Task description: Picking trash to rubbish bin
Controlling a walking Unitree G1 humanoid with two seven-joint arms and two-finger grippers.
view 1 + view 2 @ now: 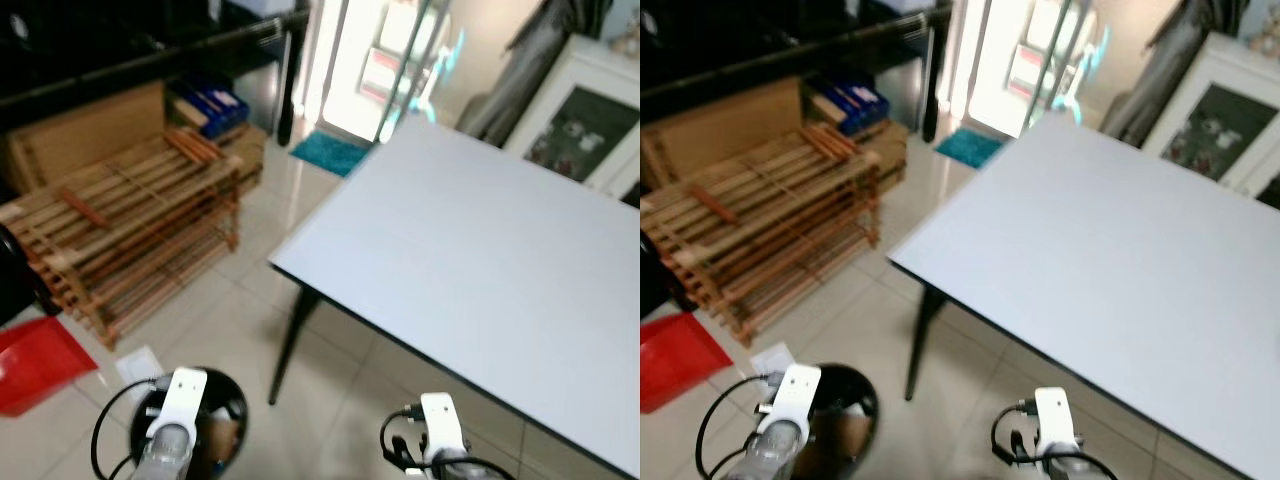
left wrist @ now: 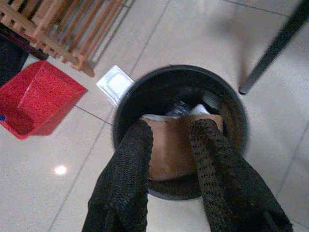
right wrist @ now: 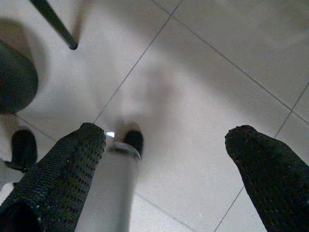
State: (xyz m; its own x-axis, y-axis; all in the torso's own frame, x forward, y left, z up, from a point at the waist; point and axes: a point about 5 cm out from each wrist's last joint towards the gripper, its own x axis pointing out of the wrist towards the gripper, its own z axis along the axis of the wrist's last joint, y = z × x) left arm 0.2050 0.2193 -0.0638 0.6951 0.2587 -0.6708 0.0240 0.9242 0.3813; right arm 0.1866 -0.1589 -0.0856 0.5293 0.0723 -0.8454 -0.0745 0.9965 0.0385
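Left gripper [image 2: 169,140] hangs directly over the black rubbish bin [image 2: 231,104], fingers [image 2: 130,159] parted with a narrow gap, nothing held. Straight below the tips, inside the bin, sits a brown cardboard piece [image 2: 171,145] with some crumpled pale trash [image 2: 190,108] past it. Left wrist view gives a clearer look than the head views: the bin contents, and a white square tile-like object [image 2: 115,83] on the floor just beside the bin rim. Beyond that, a red dustpan-like tray [image 2: 36,104] and the foot of a wooden rack [image 1: 130,235]. Right gripper [image 3: 166,145] points at bare floor, fingers spread wide, empty; its wrist view catches the robot's own foot below it, a table leg [image 3: 53,21] and part of the bin's dark side off to one edge. Head views show both wrists low, bin under the left one, and a grey table [image 1: 480,260] ahead of the right gripper. Floor [image 1: 330,400] is glossy pale tile. Further out: flattened cardboard behind the rack, a teal mat [image 1: 330,152] at a bright doorway, a white cabinet [image 1: 590,120] beyond the table.
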